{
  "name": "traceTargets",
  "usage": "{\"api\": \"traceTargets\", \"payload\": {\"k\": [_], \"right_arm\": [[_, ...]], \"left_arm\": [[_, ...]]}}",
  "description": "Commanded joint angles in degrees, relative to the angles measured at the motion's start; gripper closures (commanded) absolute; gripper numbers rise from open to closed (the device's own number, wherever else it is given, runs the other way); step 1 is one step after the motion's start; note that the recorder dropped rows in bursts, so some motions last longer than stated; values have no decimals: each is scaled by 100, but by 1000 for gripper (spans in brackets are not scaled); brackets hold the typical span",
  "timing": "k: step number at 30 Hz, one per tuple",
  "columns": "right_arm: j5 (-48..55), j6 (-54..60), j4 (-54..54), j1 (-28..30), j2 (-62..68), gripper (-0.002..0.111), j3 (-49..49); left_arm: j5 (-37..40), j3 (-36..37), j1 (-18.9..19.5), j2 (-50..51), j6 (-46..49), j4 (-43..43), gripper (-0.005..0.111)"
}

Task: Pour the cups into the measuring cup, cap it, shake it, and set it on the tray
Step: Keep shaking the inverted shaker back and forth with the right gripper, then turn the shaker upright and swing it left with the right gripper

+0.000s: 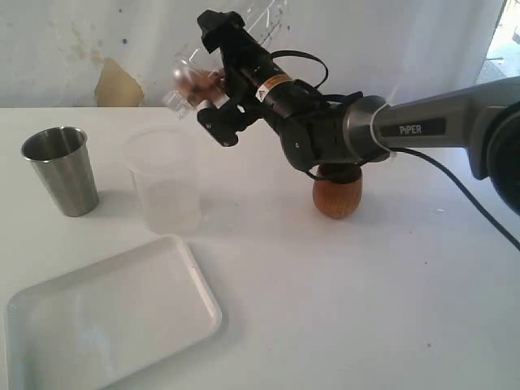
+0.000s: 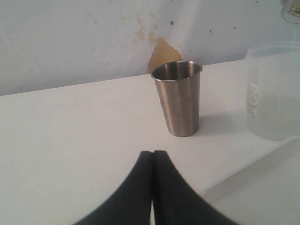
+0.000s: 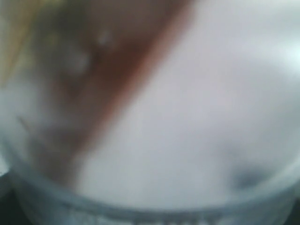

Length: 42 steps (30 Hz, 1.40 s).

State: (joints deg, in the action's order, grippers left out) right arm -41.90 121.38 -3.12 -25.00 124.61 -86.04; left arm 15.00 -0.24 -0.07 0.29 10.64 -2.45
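- White, matte tabletop against a pale, stained wall with a tan peeled patch.
- Far left: steel tumbler, tapered, brushed metal, upright, mouth open. Just right of it and apart, a frosted cup, translucent, cylindrical, upright.
- Near left: tray, flat, white, rounded corners, low rim. Near-left corner cut off by the edge of view, far corner close to the frosted cup's base.
- Right of centre: wooden cup, rounded, brown, upright on the table, top hidden behind the right arm.
- Broad open table across the centre and near right.
- Right gripper raised above the table on the far side of the frosted cup. Jaws spread wide and clamped around the measuring cup: clear plastic, tilted, blurred, something brown inside. From the wrist, only a blurred clear wall.
- Left gripper raised well above the table, facing the steel tumbler. Black fingers pressed together, holding nothing.
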Motion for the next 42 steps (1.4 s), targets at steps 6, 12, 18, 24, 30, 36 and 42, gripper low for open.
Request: {"api": "traceTargets", "payload": {"k": [6,12,18,24,30,36,42], "right_arm": [[-142,145,-786,54,-7,108,-70],[-142,145,-765,54,-7,108,-70],[-198,145,-631,43,-7,108,-70],[-331,145,98,43,-7,108,-70],[-319,145,129,43,-7,108,-70],[-284,110,114,43,-7,108,-70],[-164,-1058,-158,43,-7,108,-70]], "left_arm": [[-36,24,-1,-29,-13,-5,107],[-36,24,-1,-29,-13,-5,107],[-36,24,-1,-29,-13,-5,107],[-36,24,-1,-29,-13,-5,107],[-36,24,-1,-29,-13,-5,107],[-36,24,-1,-29,-13,-5,107],[-36,24,-1,-29,-13,-5,107]]}}
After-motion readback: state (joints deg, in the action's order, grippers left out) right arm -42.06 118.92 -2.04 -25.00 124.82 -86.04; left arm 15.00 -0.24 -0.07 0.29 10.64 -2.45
